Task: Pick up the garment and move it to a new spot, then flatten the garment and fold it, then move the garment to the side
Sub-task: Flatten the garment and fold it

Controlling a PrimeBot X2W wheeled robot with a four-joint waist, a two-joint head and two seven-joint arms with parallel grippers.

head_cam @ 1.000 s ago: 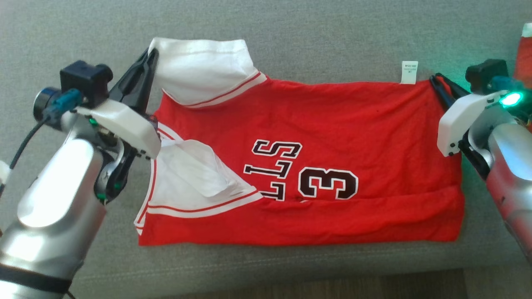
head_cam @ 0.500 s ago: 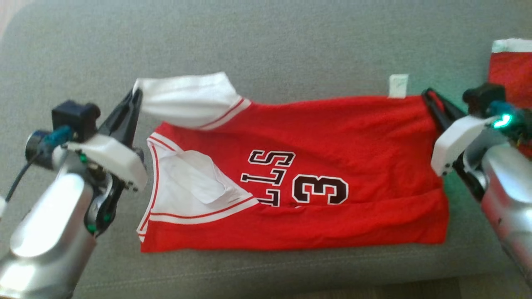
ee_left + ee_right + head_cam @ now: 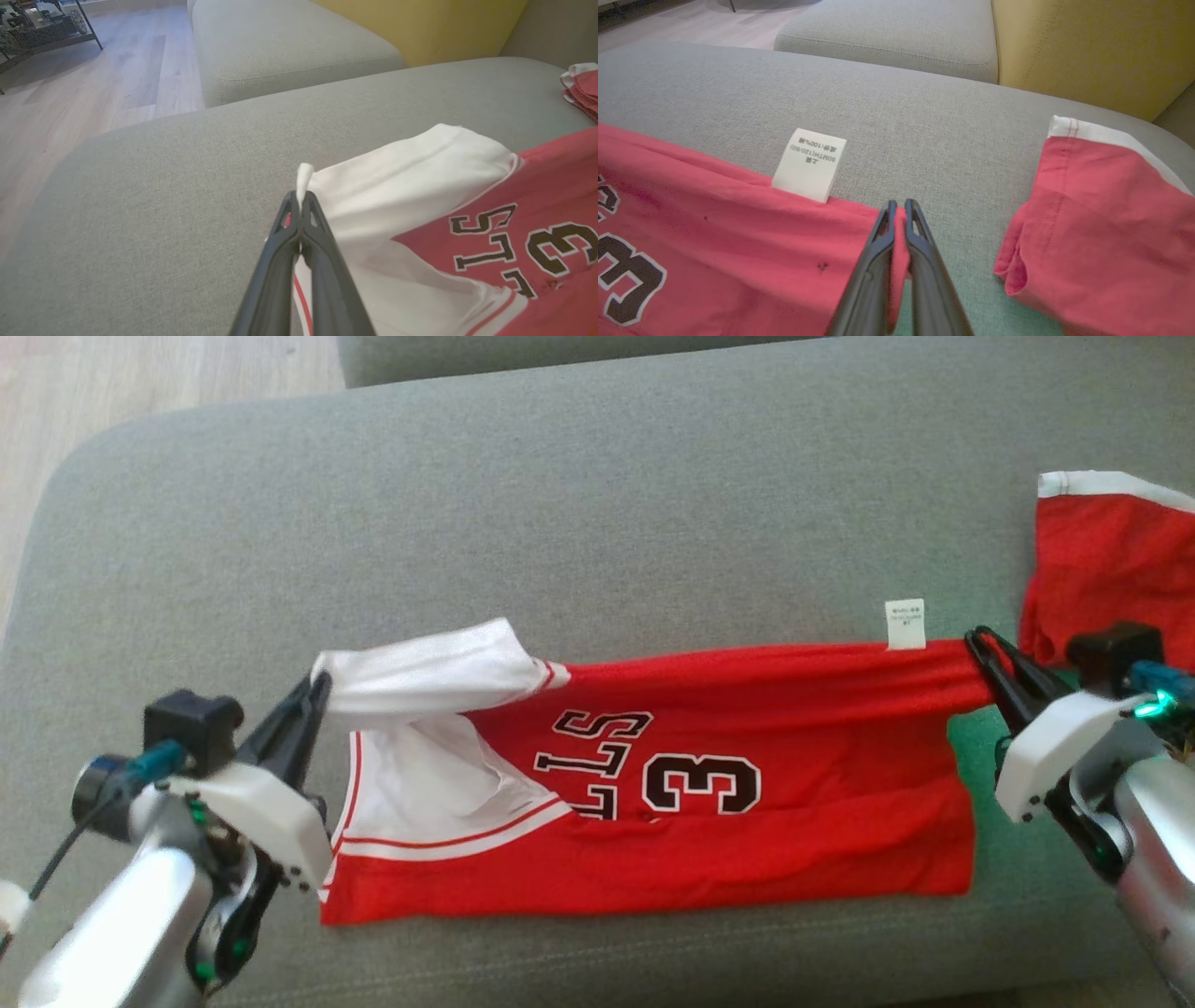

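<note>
Head view: the garment (image 3: 709, 784), a red jersey with white trim, lies on the grey sofa cushion (image 3: 597, 523), near its front edge. Its long axis runs across that view. The white shoulder end is toward my left and the hem toward my right. The black number and letters read sideways to me.

My left fingers (image 3: 301, 207) are pinched shut on the white far corner. My right fingers (image 3: 982, 651) are clamped on the red far hem corner. The far edge hangs taut between them, and the near edge rests on the cushion.

The right wrist view adds the print on the care label (image 3: 810, 164), just beside my fingers, and a yellow backrest (image 3: 1087, 46). The left wrist view adds a wooden floor (image 3: 93, 70) and a neighbouring cushion (image 3: 289, 42).

A second red garment (image 3: 1102, 569) lies close beyond my right fingers, apart from the jersey.
</note>
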